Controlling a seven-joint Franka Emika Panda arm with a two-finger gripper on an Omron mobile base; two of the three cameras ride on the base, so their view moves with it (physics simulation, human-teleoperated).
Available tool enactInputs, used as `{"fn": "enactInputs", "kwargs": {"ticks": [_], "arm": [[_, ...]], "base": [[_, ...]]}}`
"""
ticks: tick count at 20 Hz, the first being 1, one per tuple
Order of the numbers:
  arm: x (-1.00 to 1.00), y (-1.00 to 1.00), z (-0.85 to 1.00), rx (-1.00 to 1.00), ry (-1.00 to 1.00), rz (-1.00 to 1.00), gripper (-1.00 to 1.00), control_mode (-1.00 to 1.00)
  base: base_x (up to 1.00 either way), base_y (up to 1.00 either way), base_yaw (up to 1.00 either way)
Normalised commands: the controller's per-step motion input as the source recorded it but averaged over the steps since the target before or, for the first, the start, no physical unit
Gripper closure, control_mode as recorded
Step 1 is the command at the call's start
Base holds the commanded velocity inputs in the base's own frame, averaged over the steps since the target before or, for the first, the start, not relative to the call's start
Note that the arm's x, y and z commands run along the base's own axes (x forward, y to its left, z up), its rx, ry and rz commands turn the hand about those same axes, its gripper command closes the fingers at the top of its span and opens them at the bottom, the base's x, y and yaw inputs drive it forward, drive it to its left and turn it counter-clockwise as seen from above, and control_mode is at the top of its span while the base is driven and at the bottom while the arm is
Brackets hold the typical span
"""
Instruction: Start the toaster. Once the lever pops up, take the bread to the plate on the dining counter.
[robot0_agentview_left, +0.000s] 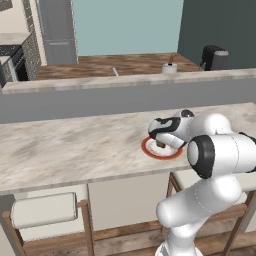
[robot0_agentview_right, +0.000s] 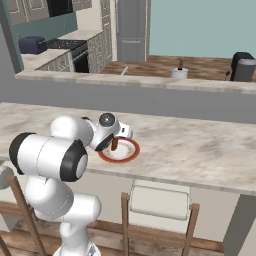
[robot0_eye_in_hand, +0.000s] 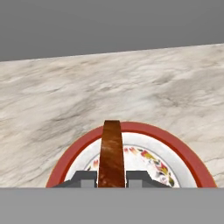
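The end effector was clamped on the bread, its two dark fingers pressed flat against the slice's broad faces, one on each side. That grip kept the slice standing on edge rather than lying flat, so in the hand view it appeared as a narrow brown strip, its long axis running straight away from the fingers and down towards the plate.

The plate sat on the dining counter's tabletop, nearer the edge on the robot's side than the far edge, and towards the right half of the tabletop in the left base view. The bread hung directly over the plate, within its red rim. Whether its lower edge already touched the plate could not be told from these pictures.

Held this way, the slice was evidently being brought down for release; on letting go it would likely tip over onto one face, so a low release seemed wise. The toaster stood well apart on the kitchen worktop behind.
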Motion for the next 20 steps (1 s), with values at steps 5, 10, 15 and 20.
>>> {"fn": "enactInputs", "kwargs": {"ticks": [5, 10, 15, 20], "arm": [[0.0, 0.0, 0.0, 0.0, 0.0, 0.0, 1.0, -1.0], [0.0, 0.01, 0.0, 0.0, 0.0, 0.0, -1.0, -1.0], [0.0, 0.0, 0.0, 0.0, 0.0, 0.0, -1.0, -1.0], [0.0, 0.0, 0.0, 0.0, 0.0, 0.0, -1.0, -1.0]], "base": [[0.0, 0.0, 0.0], [0.0, 0.0, 0.0], [0.0, 0.0, 0.0], [0.0, 0.0, 0.0]]}}
